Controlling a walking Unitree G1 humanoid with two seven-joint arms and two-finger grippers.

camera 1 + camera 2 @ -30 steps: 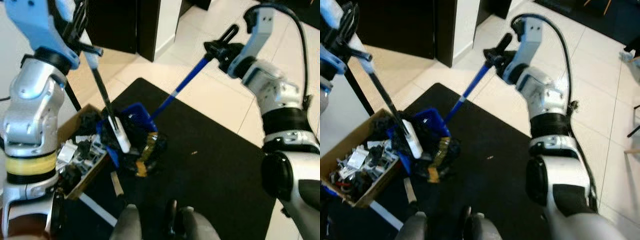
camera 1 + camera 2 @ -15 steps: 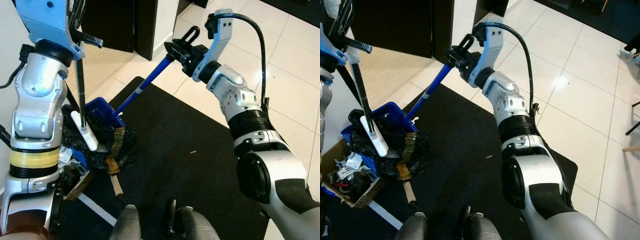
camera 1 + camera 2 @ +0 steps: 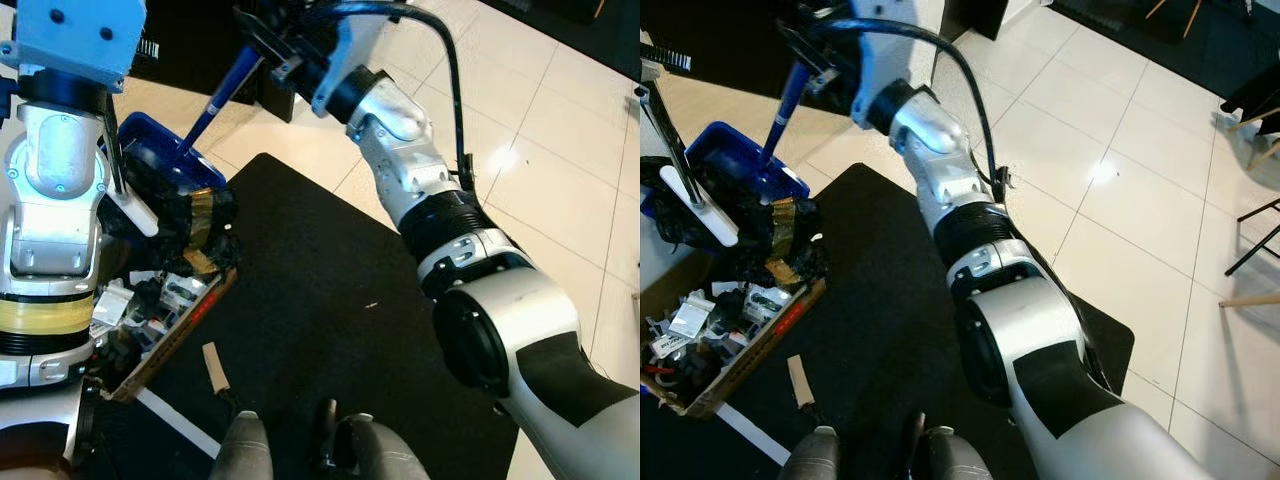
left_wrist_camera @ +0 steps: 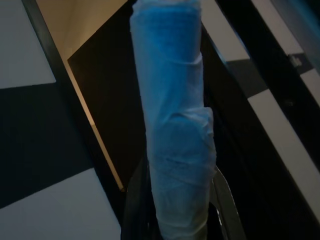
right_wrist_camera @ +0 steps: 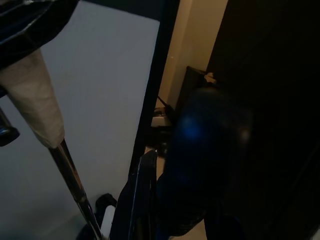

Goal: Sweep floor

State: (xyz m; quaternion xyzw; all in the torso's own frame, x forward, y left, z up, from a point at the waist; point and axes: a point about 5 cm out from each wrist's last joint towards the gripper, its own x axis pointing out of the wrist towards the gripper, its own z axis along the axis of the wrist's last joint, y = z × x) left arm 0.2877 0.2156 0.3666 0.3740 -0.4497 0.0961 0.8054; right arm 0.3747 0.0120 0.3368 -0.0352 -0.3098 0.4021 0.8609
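A blue dustpan (image 3: 160, 165) is raised and tilted at the left, above a cardboard box (image 3: 165, 315). My right gripper (image 3: 268, 40) is shut on the dustpan's long blue handle (image 3: 215, 95), which looks dark in the right wrist view (image 5: 200, 165). Black rubbish with brown tape (image 3: 195, 225) hangs at the pan's lip over the box. My left gripper (image 4: 175, 222) is shut on the broom's film-wrapped blue grip (image 4: 172, 125). The broom's thin black stick runs down to its white head (image 3: 130, 210), which rests against the rubbish beside the pan.
The box holds several scraps and sits half on a black mat (image 3: 330, 330). A strip of cardboard (image 3: 213, 365) and a small crumb (image 3: 371, 305) lie on the mat. Pale tiles (image 3: 560, 190) stretch to the right. Dark furniture (image 3: 190, 50) stands behind the pan.
My right arm has swung left and moved the dustpan with its rubbish further over the box. The broom head has stayed against the pile. The view has shifted too.
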